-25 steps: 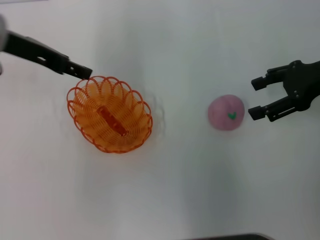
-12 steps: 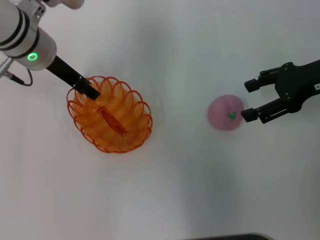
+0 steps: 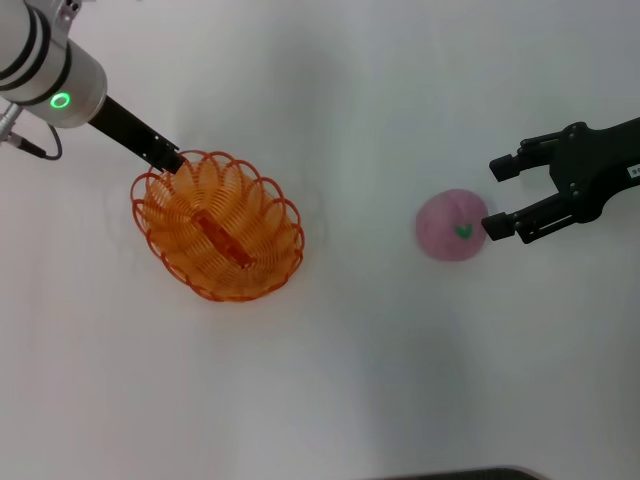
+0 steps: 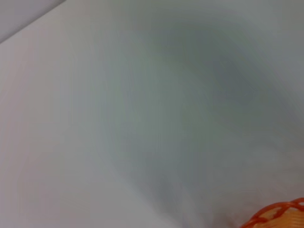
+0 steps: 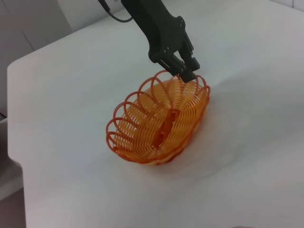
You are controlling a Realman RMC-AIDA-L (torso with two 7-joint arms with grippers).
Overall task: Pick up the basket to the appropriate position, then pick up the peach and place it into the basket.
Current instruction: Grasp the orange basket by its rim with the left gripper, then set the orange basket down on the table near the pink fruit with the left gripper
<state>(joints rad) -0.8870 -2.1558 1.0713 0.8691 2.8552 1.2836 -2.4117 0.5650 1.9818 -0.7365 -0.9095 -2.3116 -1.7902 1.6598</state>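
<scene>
My right gripper hangs spread wide at 3 o'clock, 1 fingertip above and beside the peach. At 10 o'clock my left gripper is closing on the far rim of the basket on the white table.

An oval orange wire basket with a scalloped looped rim and a flat orange strip at its base is seen upright at the left of the head view, while a round pink toy peach, green-marked on top, is set well apart at centre right.
</scene>
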